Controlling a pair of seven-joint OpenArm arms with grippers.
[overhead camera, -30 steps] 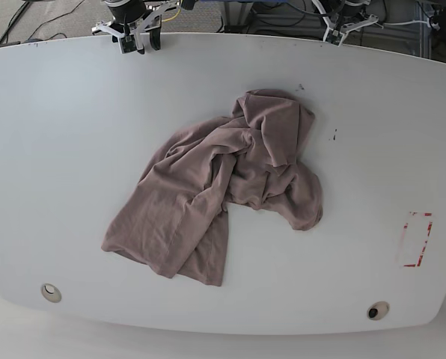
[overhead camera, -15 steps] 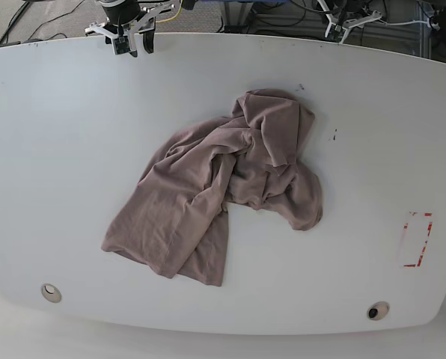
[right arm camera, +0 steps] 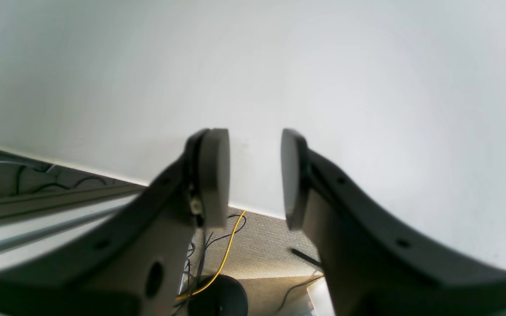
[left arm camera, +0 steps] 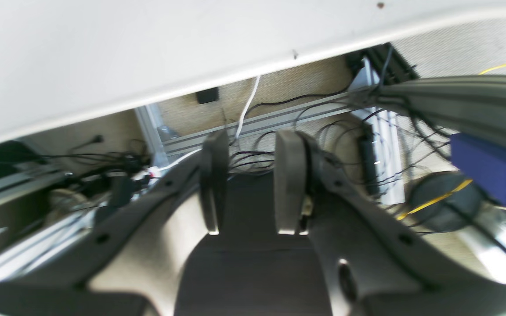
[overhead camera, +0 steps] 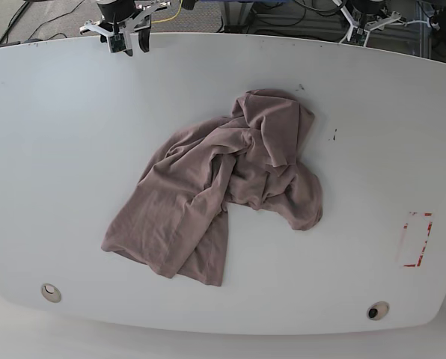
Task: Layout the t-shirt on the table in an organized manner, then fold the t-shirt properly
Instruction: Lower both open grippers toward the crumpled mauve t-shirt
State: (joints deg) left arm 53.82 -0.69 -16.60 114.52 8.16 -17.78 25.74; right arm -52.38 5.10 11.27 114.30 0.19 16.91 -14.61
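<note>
The t-shirt (overhead camera: 221, 182), dusty mauve-brown, lies crumpled in a heap in the middle of the white table (overhead camera: 58, 149), with one end spread toward the front left. Neither wrist view shows it. My right gripper (overhead camera: 126, 43) hangs at the far edge on the base view's left. In its wrist view it (right arm camera: 255, 145) is open over bare tabletop (right arm camera: 279, 66), with nothing between the fingers. My left gripper (overhead camera: 360, 31) is at the far edge on the right. Seen from its wrist, it (left arm camera: 249, 142) is open and empty, just beyond the table's rim (left arm camera: 147, 44).
A red dashed rectangle (overhead camera: 417, 239) marks the table's right side. Two round holes (overhead camera: 51, 292) (overhead camera: 377, 310) sit near the front edge, and dark specks (overhead camera: 333, 135) lie right of the shirt. Cables and metal rails (left arm camera: 367, 145) and a blue box (left arm camera: 490, 171) lie behind the far edge.
Both arms have stayed at the far edge, the right one drifting left and the left one drifting right in the base view. The t-shirt has not moved.
</note>
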